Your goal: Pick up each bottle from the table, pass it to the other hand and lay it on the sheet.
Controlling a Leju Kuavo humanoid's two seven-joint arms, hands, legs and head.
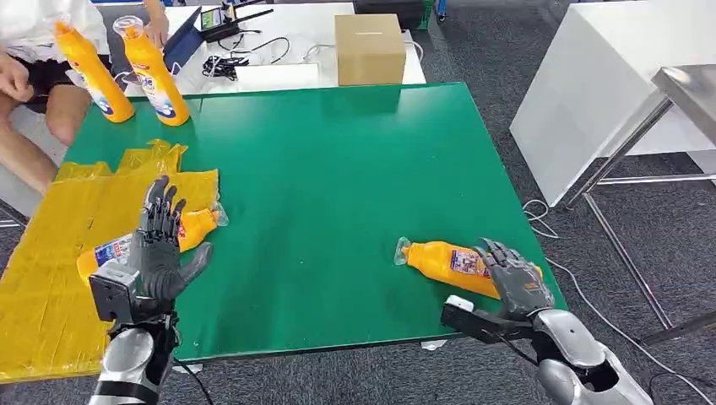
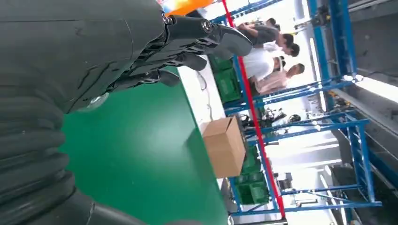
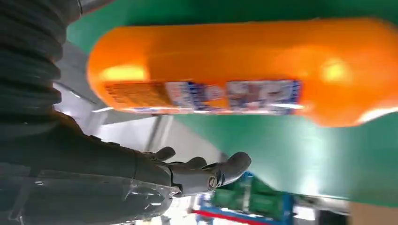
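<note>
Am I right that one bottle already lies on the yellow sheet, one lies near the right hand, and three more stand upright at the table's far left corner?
Not quite: the head view shows two upright bottles there, not three. One bottle lies on the yellow sheet, and another bottle lies by the right hand.

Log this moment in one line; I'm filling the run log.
left hand: open over sheet | right hand: open at lying bottle, no grip | one bottle on sheet

head view looks down from above at the green table (image 1: 338, 169); both wrist views sit close, turned sideways, sharing that table.
</note>
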